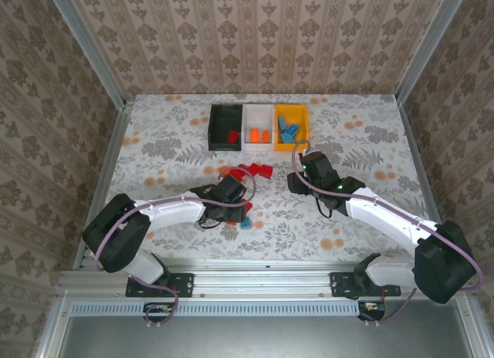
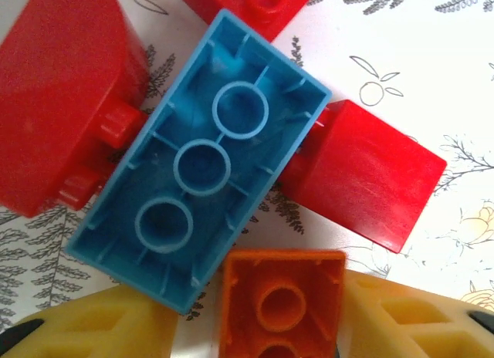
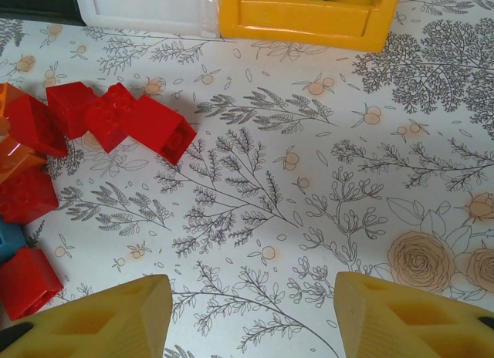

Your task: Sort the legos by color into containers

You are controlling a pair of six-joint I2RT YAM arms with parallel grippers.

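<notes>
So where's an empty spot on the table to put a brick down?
Bare cloth lies right of the brick pile, under the right gripper, up to the orange-yellow bin. Also left of the black bin. It is crowded around the left gripper.

Black (image 1: pixel 226 127), white (image 1: pixel 258 127), orange-yellow (image 1: pixel 292 128) bins in row; loose legos (image 1: pixel 248 171) clustered on table nearby.

Floral-print tabletop (image 1: pixel 170 150), damask-patterned walls (image 1: pixel 255 34) on three sides, metal corner posts (image 1: pixel 86 45), even light
</notes>
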